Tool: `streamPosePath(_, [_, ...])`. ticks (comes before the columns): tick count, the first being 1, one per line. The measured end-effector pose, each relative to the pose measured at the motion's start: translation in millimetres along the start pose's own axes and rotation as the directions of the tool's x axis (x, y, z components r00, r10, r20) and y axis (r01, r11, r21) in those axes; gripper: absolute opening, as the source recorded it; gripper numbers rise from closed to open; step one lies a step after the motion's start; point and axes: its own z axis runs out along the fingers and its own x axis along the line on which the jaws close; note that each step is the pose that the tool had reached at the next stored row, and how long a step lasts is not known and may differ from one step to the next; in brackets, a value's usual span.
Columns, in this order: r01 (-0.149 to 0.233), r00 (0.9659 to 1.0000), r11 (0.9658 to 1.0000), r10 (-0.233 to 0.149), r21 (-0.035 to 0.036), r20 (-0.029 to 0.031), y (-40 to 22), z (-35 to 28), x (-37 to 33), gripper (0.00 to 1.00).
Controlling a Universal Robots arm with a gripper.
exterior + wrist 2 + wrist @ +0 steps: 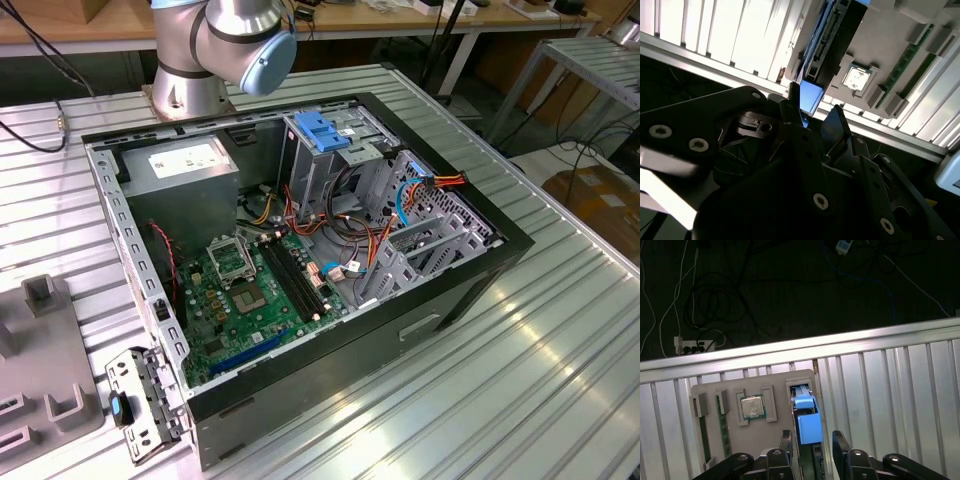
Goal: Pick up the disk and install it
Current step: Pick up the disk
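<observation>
**Disk on edge in its holder slot**

The disk [807, 426] stands on edge in a narrow slot at one end of a grey holder [777, 422], which lies flat on the ribbed metal table [880, 390]. Its blue plastic frame rises out of the slot as a light-blue block. In the second wrist view the disk [832, 37] shows a dark body — with a connector strip along one edge, beside the blue rail.

Glare on ribbed table [545, 335]; hand [812, 119] dark, backlit silhouette.
</observation>
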Motion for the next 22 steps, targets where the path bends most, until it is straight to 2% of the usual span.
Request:
streamPosePath(12, [0.000,1.0000,1.0000,0.000,-0.0013,0.0088,0.0,0.0,0.0,0.45])
streamPosePath(14, [0.000,1.0000,1.0000,0.000,-0.0014,0.0088,0.0,0.1,0.0,0.45])
streamPosePath(22, [0.018,0.9998,0.9998,-0.018,-0.0013,0.0088,4.0,7.1,0.9,0.46])
